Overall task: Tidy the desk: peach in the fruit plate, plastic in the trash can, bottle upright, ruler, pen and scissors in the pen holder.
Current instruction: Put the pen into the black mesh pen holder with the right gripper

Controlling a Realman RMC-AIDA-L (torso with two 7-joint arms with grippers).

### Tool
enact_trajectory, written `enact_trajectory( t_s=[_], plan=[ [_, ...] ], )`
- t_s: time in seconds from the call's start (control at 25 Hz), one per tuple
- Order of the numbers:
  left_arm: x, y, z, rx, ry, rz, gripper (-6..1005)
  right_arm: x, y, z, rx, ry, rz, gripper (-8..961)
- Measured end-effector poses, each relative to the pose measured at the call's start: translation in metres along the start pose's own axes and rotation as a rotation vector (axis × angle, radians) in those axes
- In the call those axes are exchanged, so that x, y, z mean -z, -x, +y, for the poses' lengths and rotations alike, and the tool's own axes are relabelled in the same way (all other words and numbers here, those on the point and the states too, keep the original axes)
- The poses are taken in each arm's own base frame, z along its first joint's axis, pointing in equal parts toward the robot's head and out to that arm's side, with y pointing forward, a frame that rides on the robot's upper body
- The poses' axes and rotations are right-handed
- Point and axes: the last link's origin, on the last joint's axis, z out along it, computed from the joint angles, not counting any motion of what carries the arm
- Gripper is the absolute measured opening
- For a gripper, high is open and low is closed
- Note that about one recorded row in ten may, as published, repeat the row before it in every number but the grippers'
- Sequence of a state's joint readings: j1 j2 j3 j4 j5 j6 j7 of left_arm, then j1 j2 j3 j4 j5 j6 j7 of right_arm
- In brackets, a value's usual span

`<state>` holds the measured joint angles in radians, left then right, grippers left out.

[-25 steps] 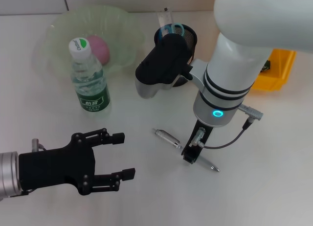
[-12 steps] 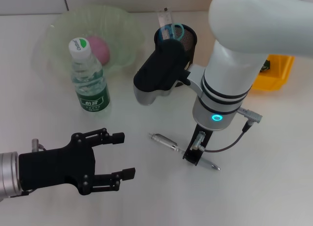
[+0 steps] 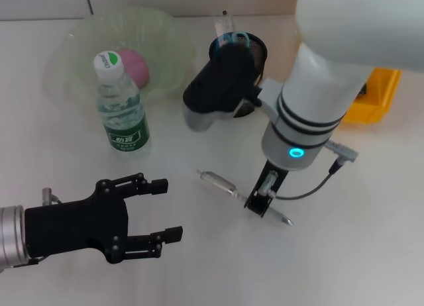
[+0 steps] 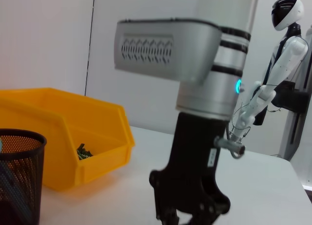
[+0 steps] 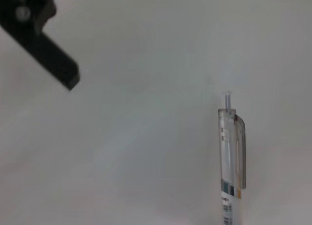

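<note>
White desk [image 3: 371, 253] | pen [image 3: 218, 183] diagonal, tip right-near | right pincer [image 3: 260, 203] clamps pen | left pincer [image 3: 162, 210] wide

My own right arm covers much of what I work over. My right gripper [image 3: 260, 201] hides the middle of the pen [image 3: 218, 183] and is closed on the barrel. My right wrist view cuts the pen off at the edge, showing only its clip end. My forearm hides the front of the pen holder [image 3: 256, 50], and the yellow bin [image 3: 377, 93] is partly behind it. What lies in that bin is too small to tell.
</note>
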<state>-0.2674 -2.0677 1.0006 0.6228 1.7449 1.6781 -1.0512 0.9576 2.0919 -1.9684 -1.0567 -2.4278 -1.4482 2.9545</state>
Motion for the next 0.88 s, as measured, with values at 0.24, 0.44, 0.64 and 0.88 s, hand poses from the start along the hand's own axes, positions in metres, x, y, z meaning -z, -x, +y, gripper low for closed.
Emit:
enact_trajectory(
  t_s=[0.24,0.44,0.64,0.88],
  plan=[
    [0.000,0.000,0.000,0.001,-0.001,0.000,811,0.035,-0.002,-0.024,-0.081,-0.064,-0.114,119],
    [0.002,-0.001,-0.001,-0.001,-0.005,0.005,811,0.102,-0.006,-0.053,-0.201,-0.103,-0.430,119],
    [0.001,-0.001,0.000,0.003,-0.002,0.011,811,0.147,-0.023,-0.059,-0.179,-0.094,-0.896,120],
    [0.000,-0.002,0.000,-0.001,0.001,0.012,811,0.101,-0.051,-0.087,-0.109,-0.124,-1.286,120]
  ],
)
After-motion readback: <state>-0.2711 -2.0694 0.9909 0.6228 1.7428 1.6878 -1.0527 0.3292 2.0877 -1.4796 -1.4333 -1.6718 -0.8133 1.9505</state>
